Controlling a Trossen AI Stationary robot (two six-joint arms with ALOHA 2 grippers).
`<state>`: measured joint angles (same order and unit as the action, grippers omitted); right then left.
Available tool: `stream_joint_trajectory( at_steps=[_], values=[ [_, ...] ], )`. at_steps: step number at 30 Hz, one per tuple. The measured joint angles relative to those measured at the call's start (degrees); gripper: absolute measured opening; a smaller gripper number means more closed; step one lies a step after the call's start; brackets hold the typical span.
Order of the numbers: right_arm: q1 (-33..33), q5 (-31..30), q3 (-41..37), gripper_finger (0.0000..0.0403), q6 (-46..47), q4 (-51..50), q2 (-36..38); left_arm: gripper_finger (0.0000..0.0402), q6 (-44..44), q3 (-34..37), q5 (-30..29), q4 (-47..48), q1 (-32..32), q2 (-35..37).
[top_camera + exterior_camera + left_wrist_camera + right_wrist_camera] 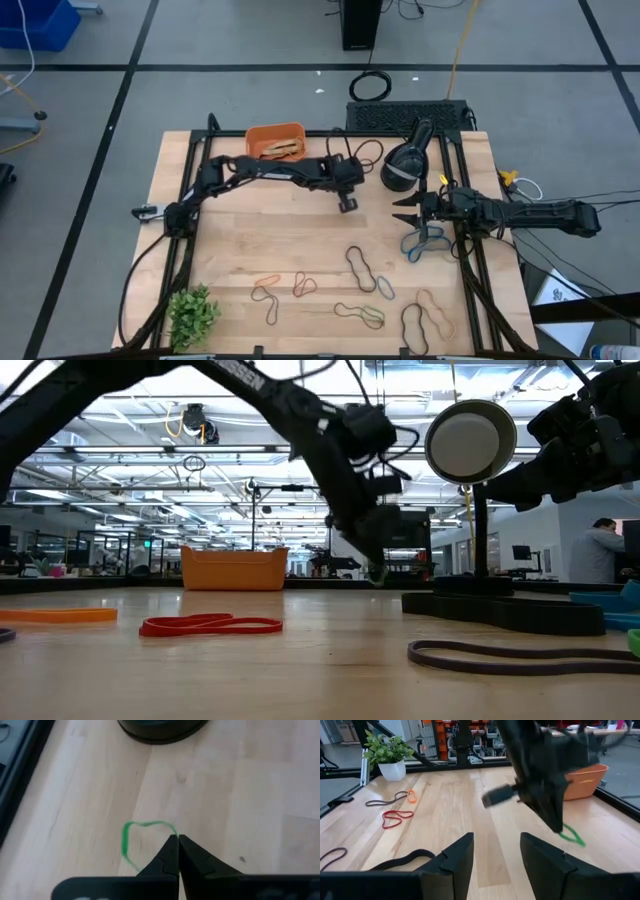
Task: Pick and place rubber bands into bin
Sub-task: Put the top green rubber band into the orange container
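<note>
Left gripper (pixel 178 839), fingers pinched on a green rubber band (pixel 131 836) at the bench's upper middle, could lose the thin loop lifting it toward the bin (pixel 275 141). Right gripper (pixel 412 211) waits with fingers partly open.

A small orange bin (pixel 275 140) sits at the upper middle of the overhead view, tan bands inside. A green rubber band (pixel 145 837) hangs pinched at frame centre. Other rubber bands (pixel 365 268) lie flat, scattered across the lower half
</note>
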<state>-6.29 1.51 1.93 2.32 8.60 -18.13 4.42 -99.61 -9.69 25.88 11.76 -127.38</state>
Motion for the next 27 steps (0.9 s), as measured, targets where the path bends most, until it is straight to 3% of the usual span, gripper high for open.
stream_joint_trajectory(
  at_steps=[3,13,22,27],
  values=[
    [0.01,0.01,0.0,0.0155,0.01,-0.02,0.02,0.0003,0.95,0.02,-0.99,2.84,-0.49,2.77],
    [0.01,0.04,0.0,0.0155,0.01,-0.23,0.07,0.0002,2.26,-0.03,-13.1,15.72,-0.7,15.96],
    [0.01,0.05,0.02,0.0155,0.01,0.0,0.08,0.0002,-0.15,-0.15,-13.93,23.48,4.0,27.66],
    [0.01,0.03,0.02,0.0155,0.01,-0.13,0.06,0.0002,-0.56,-0.15,-12.45,26.24,7.89,29.89]
  ],
)
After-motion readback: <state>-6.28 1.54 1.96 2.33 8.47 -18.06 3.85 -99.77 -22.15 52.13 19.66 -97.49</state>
